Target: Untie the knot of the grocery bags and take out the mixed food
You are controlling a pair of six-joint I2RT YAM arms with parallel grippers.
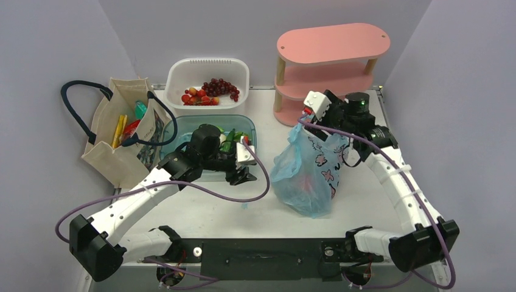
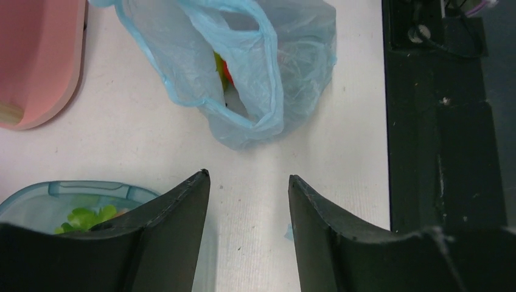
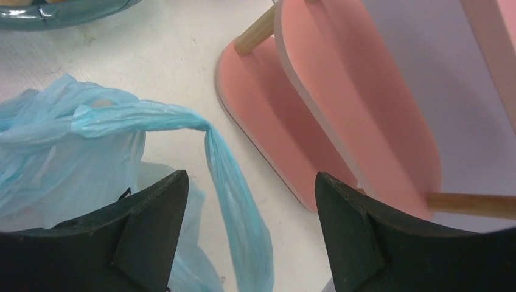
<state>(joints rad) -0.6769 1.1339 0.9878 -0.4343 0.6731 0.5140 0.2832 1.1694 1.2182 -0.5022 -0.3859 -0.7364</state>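
Slumping on the counter (image 1: 359, 201) between the teal tub (image 1: 201, 118) and the pink shelf (image 1: 331, 42), the light blue plastic bag (image 1: 307, 173) looks thin, limp, slippery and easily torn. Left jaws stand apart and empty. Right jaws stand apart astride 1 twisted handle loop (image 3: 140, 115), judged the soundest place to take hold.

Crinkly translucent plastic bag (image 1: 304, 179), canvas tote (image 1: 115, 155), matt pink shelf (image 1: 331, 44)
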